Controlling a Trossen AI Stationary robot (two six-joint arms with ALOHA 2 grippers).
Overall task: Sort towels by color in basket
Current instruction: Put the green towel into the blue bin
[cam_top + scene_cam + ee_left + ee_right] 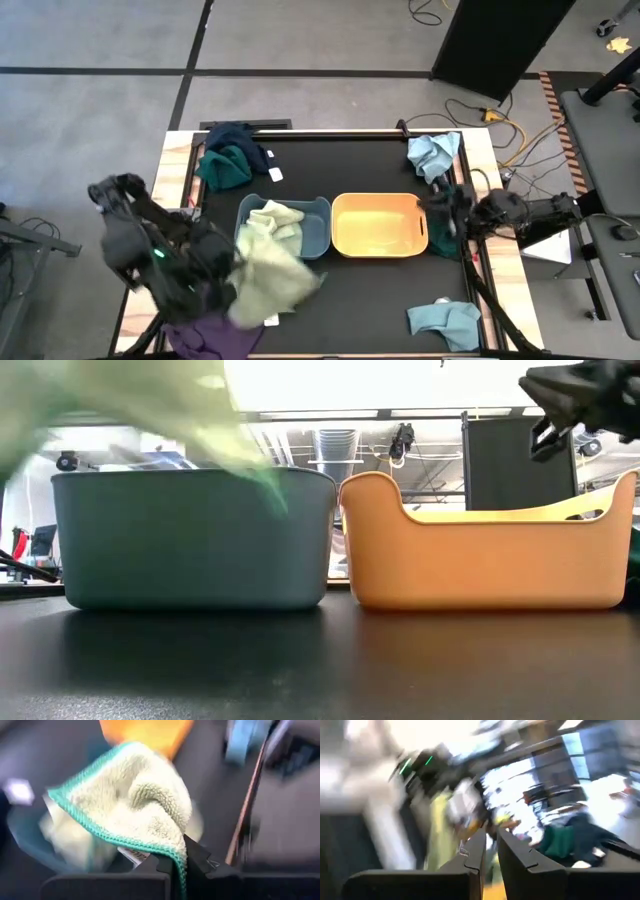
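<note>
My left gripper (228,285) is shut on a pale green towel (268,283) with teal edging, near the blue-grey tub's (318,232) near-left corner. A second pale green towel (276,215) lies inside that tub. The orange tub (380,226) stands to its right. Dark teal (225,168) and navy (232,137) towels lie at the far left. Light blue towels lie at the far right (434,154) and near right (446,322), and a purple one (208,335) sits under the left arm. My right gripper (438,216) hovers shut beside the orange tub's right end. My left gripper pinches the pale green towel between its two fingers at the teal-stitched hem (176,856), where the cloth is folded over, close to a white tag (134,855). The towel is lifted off the table and spreads loosely (150,410) above the blue-grey tub's rim.
Both tubs stand side by side mid-table on the black mat (370,290). The low view shows the blue-grey tub (195,540) on the left and the orange tub (480,560) on the right. Cables and a black stand lie beyond the far right edge.
</note>
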